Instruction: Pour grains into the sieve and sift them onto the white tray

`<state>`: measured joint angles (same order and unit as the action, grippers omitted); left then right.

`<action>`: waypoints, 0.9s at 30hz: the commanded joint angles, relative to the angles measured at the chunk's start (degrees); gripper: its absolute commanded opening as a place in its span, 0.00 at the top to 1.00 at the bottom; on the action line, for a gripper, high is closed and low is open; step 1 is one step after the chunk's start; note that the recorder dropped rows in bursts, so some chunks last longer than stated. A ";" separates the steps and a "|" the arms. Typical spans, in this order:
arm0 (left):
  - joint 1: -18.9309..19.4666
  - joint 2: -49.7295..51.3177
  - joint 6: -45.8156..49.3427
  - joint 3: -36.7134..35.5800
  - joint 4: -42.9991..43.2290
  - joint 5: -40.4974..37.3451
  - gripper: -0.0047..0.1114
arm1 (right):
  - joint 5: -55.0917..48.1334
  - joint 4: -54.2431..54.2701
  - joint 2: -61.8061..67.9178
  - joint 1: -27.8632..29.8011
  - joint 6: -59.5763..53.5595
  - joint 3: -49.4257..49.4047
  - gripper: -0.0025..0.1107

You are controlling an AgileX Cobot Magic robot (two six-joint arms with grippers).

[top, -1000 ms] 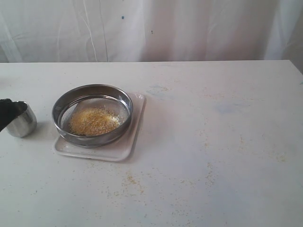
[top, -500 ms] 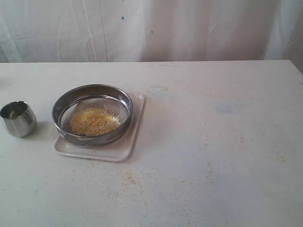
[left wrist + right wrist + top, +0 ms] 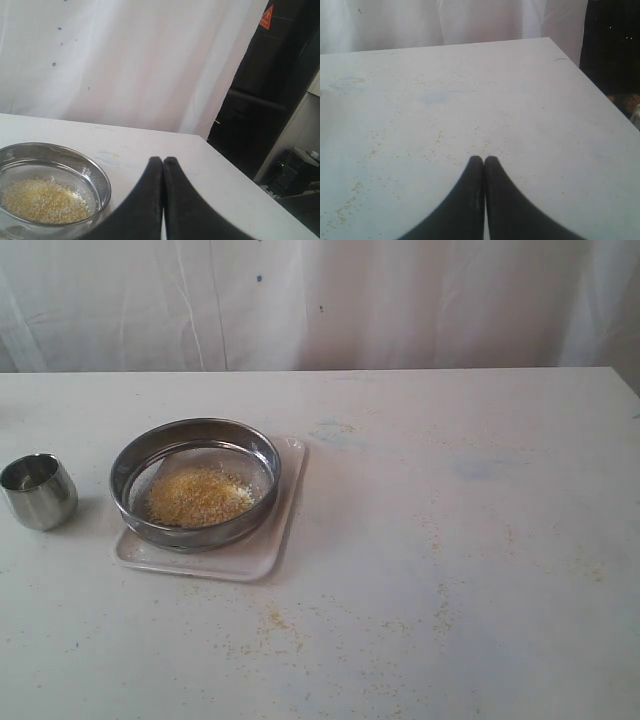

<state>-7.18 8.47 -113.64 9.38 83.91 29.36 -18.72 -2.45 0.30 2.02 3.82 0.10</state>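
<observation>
While both jaws sit closed, empty, one sieve (image 3: 200, 533) with grains (image 3: 198, 497) on one white tray (image 3: 255, 558), one cup (image 3: 38, 492)

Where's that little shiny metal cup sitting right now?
In the exterior view the steel cup stands upright near the left edge of the table. It is just left of the sieve on the white tray, not touching either.

Grains (image 3: 198, 496): golden-yellow, paler off-white flecks. Sieve (image 3: 200, 536): shiny steel rim, grey mesh. White tray (image 3: 250, 558): plain white. Cup (image 3: 40, 498): polished steel. Tabletop (image 3: 480, 540): off-white, scattered yellow speckling. Left hand (image 3: 163, 162), right hand (image 3: 483, 161): black. Curtain (image 3: 400, 300): white.
</observation>
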 commanded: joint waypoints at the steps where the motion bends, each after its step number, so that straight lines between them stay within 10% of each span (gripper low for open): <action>1: -0.30 -3.00 -7.45 0.00 6.70 -2.36 0.96 | 0.70 -0.36 -0.30 0.18 -0.11 -0.10 0.98; 17: -0.30 -6.82 -4.96 0.00 -6.43 -0.60 0.96 | 0.70 -0.36 -0.30 0.18 -0.11 -0.10 0.98; 27: -0.30 -7.07 41.90 -0.74 -42.26 3.72 0.96 | 0.70 -0.36 -0.30 0.18 -0.11 -0.10 0.98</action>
<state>-7.18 1.83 -82.07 9.38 50.15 33.81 -18.72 -2.45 0.30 2.02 3.82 0.10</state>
